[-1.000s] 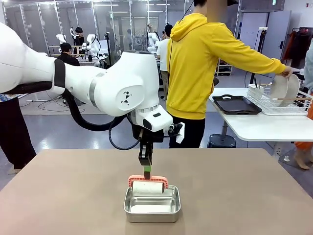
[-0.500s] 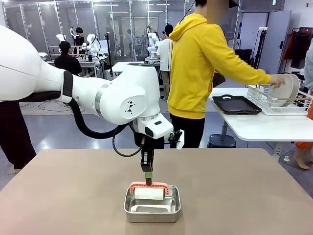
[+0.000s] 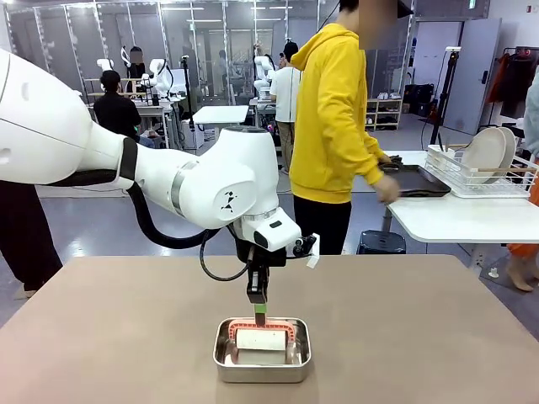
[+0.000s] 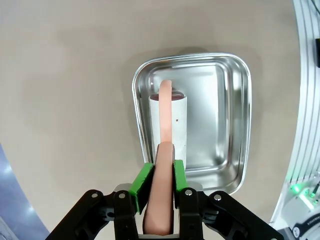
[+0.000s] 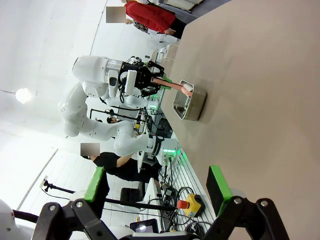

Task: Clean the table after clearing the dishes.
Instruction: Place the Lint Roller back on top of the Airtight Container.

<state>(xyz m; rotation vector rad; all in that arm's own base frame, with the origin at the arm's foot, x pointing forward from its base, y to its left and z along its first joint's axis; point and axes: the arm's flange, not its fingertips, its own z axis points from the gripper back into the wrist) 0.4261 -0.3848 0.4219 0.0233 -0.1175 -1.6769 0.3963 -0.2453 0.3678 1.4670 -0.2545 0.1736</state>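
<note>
My left gripper [image 3: 259, 315] points straight down over the tan table [image 3: 421, 320], shut on the pink handle [image 4: 165, 125] of a cleaning roller. The roller's white roll [image 3: 261, 339] sits low inside the small steel pan [image 3: 222, 357]. In the left wrist view, the green pads [image 4: 142, 181] clamp the handle, and the roll [image 4: 181, 125] lies in the pan [image 4: 241, 80]. The dishes, white plates [image 3: 487, 153], stand in a wire rack on the white side table. My right gripper [image 5: 156, 192] is open with nothing between its fingers, far from the pan [image 5: 190, 106].
A person in a yellow hoodie stands past the table's far edge, one hand [image 3: 387, 189] at a dark tray [image 3: 417, 181] on the white side table. The wire rack [image 3: 455, 172] sits beside that tray. Bare tabletop surrounds the pan.
My left gripper has come down, lowering the roller from above the pan's rim into the pan. The person let go of the plate in the rack and drew the hand back to the dark tray.
</note>
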